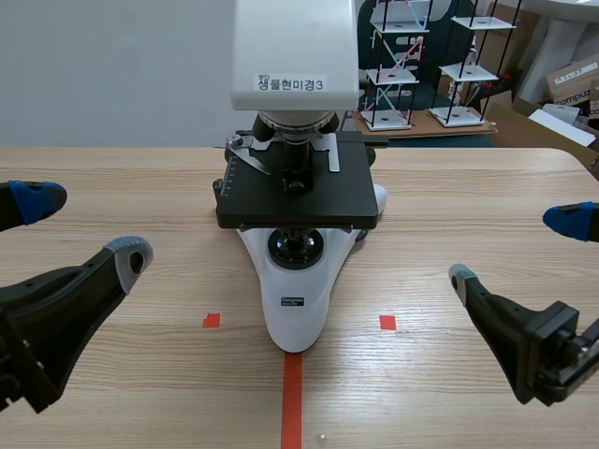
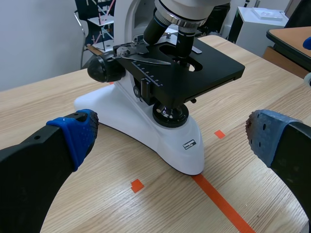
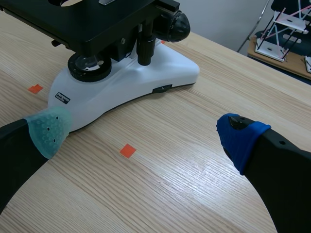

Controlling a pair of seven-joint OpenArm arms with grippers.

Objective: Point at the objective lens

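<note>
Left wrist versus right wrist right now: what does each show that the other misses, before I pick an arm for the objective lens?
Only the left wrist view shows the objective lenses hanging over the top of the stage, and the slide clip. Only the right wrist view shows the stage with no lenses in view, and a small dark switch on the side of the white base. Both show the base, its light lens and the orange tape squares.

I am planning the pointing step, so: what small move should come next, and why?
Probably raise the left arm and ease it toward the objective lens. Both arms sit low at the sides, jaws open, well apart from the microscope, while the lens hangs above the stage, in plain sight of the left wrist view.
</note>
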